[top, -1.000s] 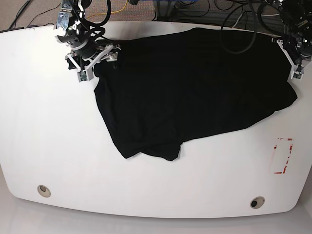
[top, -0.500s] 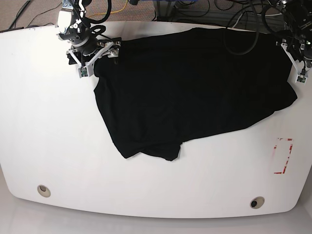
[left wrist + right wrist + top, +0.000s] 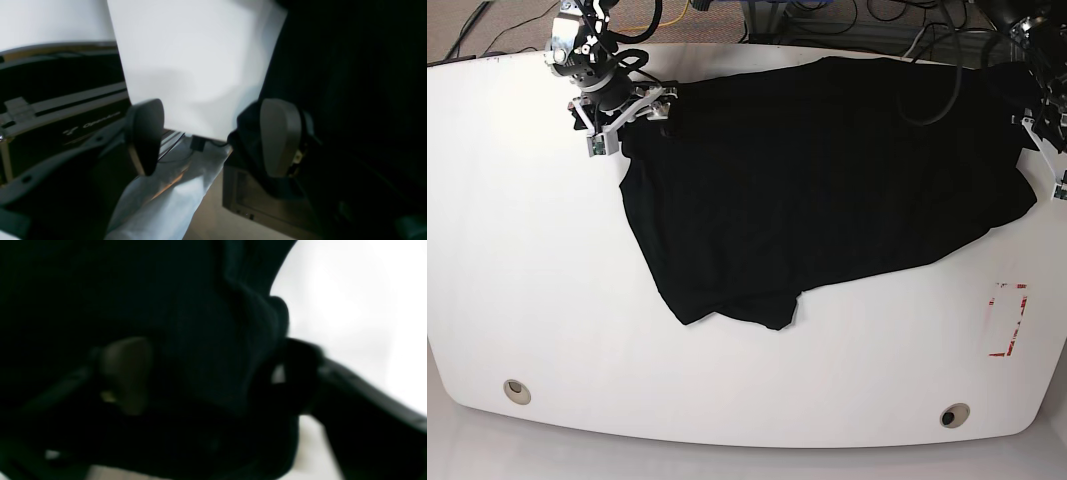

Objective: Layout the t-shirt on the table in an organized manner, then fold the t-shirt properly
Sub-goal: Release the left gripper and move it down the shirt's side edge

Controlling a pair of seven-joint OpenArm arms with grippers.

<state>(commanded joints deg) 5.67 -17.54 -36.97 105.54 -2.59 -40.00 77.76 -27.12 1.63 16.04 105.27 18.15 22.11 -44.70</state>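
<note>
T-shirt [image 3: 827,180] looks limp, best pinched at corners; right tool [image 3: 200,380] straddles cloth unclosed, left tool [image 3: 210,136] gapes empty.

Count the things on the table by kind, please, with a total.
T-shirt: 1
Grommet holes: 2
Red tape rectangle: 1
Total: 4

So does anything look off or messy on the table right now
Yes. The t-shirt lies skewed across the table, not squared up, and its lower corner near the front is bunched and folded under itself.
</note>
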